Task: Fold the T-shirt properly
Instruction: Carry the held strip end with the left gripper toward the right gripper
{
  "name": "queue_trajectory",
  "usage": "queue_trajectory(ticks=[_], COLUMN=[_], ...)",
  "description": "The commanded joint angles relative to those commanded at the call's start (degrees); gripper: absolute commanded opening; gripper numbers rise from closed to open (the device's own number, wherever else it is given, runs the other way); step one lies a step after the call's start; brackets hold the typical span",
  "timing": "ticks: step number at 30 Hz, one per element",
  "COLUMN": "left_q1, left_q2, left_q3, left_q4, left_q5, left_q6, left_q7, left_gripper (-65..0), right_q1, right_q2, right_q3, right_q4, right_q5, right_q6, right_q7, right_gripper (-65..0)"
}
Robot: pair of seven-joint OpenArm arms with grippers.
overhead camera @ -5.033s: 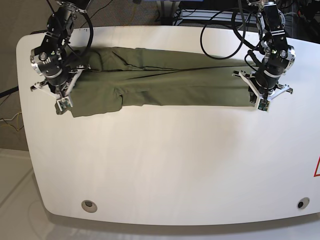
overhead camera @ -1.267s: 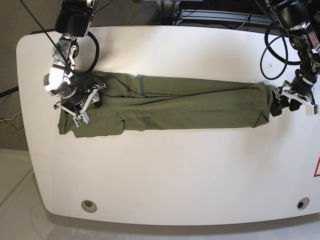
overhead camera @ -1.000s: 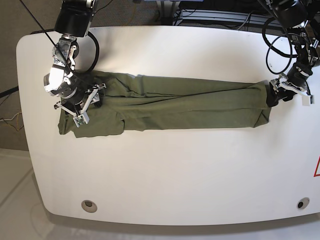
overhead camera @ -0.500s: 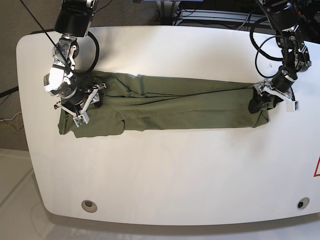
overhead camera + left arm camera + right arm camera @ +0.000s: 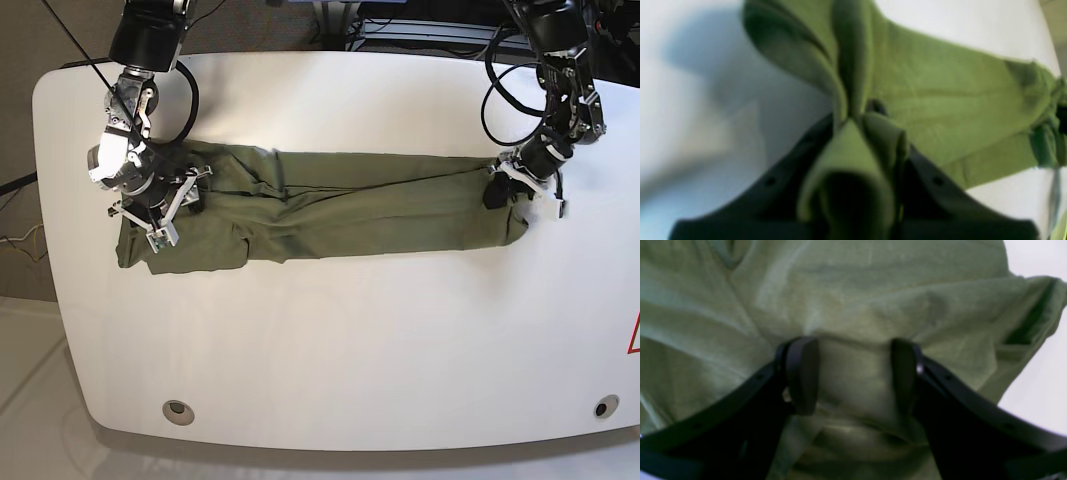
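While soft and limp, the T-shirt (image 5: 330, 205) bunches in the left end effector (image 5: 853, 120), clamped on its hem; the right end effector (image 5: 853, 373) presses down, parted.

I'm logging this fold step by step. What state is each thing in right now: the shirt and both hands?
T-shirt: folded into a long band lying flat across the table, one end bunched and lifted.
Left hand: shut on the T-shirt's bunched end.
Right hand: open, fingers pressed onto the cloth at the other end.
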Motion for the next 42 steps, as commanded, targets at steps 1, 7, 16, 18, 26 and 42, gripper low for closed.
queue_trajectory(ticks=[1,7,16,18,26,42], left_q1=[0.0,0.09,0.0,-0.35,-2.9,-4.13], left_q2=[0.0,-0.18,2.46,3.78,9.05,19.96], left_q3=[-0.09,-0.09,0.18,0.79,7.47,21.54], left_q4=[0.53,4.22,16.26,18.9,26.29,26.64], left_q5=[0.0,0.53,6.33,8.53,16.62,29.01], left_q6=[0.0,0.0,0.0,0.0,0.0,0.09], left_q7=[0.0,0.0,0.18,1.05,4.92,4.57], left_gripper=[-63.7,-65.0,-65.0,-65.0,-65.0,-65.0], right_q1=[0.0,0.0,0.0,0.0,0.0,-0.7], right_q2=[0.0,0.0,0.0,0.0,0.0,-0.09], right_q3=[0.0,0.0,-0.09,-0.09,-0.09,-0.18], right_q4=[0.0,0.0,0.0,0.0,0.0,0.0], right_q5=[0.0,0.0,0.0,0.0,0.09,0.44], right_q6=[0.0,0.0,0.0,0.0,0.0,0.0], right_q7=[0.0,0.0,0.0,0.0,0.0,0.0], right_gripper=[-32.1,-32.1,-32.2,-32.2,-32.2,-32.2])
